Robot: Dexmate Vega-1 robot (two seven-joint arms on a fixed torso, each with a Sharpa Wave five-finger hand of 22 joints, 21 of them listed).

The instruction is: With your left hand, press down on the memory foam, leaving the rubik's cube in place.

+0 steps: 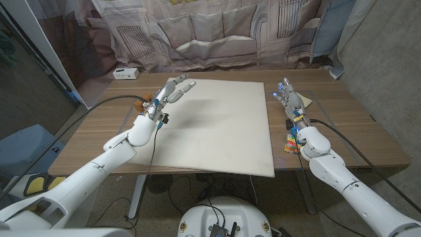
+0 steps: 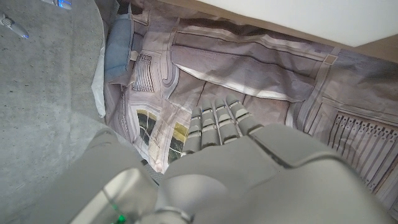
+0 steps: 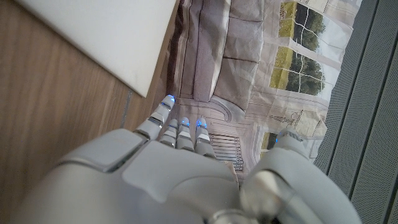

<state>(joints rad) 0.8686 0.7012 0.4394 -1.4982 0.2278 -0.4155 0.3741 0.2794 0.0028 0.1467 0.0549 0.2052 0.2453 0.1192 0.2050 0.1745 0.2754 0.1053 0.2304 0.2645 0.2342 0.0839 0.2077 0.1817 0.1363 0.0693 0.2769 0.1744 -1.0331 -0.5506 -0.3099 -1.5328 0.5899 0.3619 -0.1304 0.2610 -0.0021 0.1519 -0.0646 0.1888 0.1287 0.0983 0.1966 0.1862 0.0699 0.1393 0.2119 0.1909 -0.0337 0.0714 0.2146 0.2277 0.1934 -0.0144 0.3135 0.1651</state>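
In the head view, the memory foam (image 1: 217, 125), judged soft and yielding, is seen flat on the table (image 1: 99, 131), to be pressed mid-slab by the empty, spread left robot hand (image 1: 172, 91) above its far-left corner, while the rubik's cube (image 1: 290, 144) is seen beside the right robot hand (image 1: 287, 96); in the left wrist view, straight fingers (image 2: 214, 121) are shown; in the right wrist view, that hand's fingers (image 3: 180, 130) are shown extended, empty.

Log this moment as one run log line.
left hand: open, above memory foam far-left corner | right hand: open, beside foam | rubik's cube: on table, partly hidden by right arm

The right forearm (image 1: 316, 146) hides a small part of the rubik's cube (image 1: 290, 144), leaving coloured squares showing
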